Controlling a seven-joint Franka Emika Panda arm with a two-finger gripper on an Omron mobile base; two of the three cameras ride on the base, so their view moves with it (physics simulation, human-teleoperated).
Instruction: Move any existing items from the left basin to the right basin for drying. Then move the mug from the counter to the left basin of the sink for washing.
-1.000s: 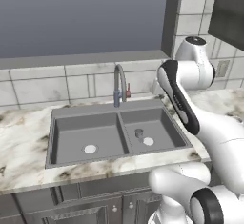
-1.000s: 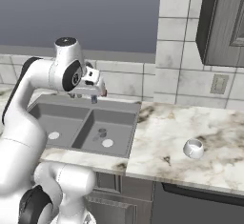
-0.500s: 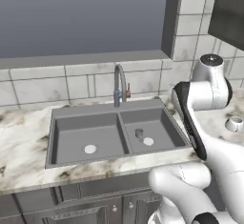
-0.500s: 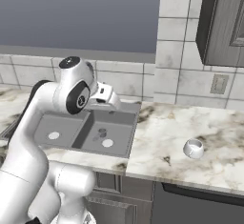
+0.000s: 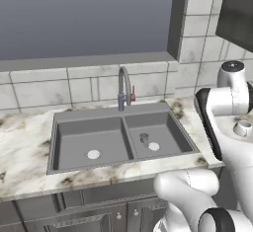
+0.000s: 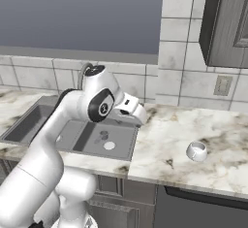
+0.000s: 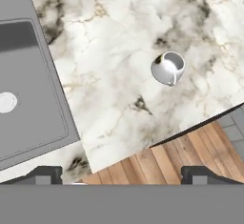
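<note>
The mug (image 6: 196, 151) sat upright on the counter (image 6: 179, 130), well to the right of the sink (image 5: 118, 136) and apart from everything else; in the hand view it lay right of centre on the marble, its opening up and its handle toward the counter's front edge. Going left to right in the left base view, the left basin (image 5: 89, 142) held nothing but its white drain (image 5: 93, 154), then came the divider, then the right basin (image 5: 155, 135) with a small dark cylinder (image 5: 144, 137) standing just beside its own drain (image 5: 154, 146). The faucet (image 5: 124, 89) rose behind the divider against the tiled wall. Further right the arm crossed over the counter's edge, and the mug showed just past it. In the right base view the gripper (image 6: 138, 113) hung above the counter right of the sink, short of the mug and not touching it. In the hand view its two fingertips (image 7: 47, 174) stood far apart at the bottom edge, released and empty, over the counter's front edge and the wooden floor (image 7: 190, 151).
</note>
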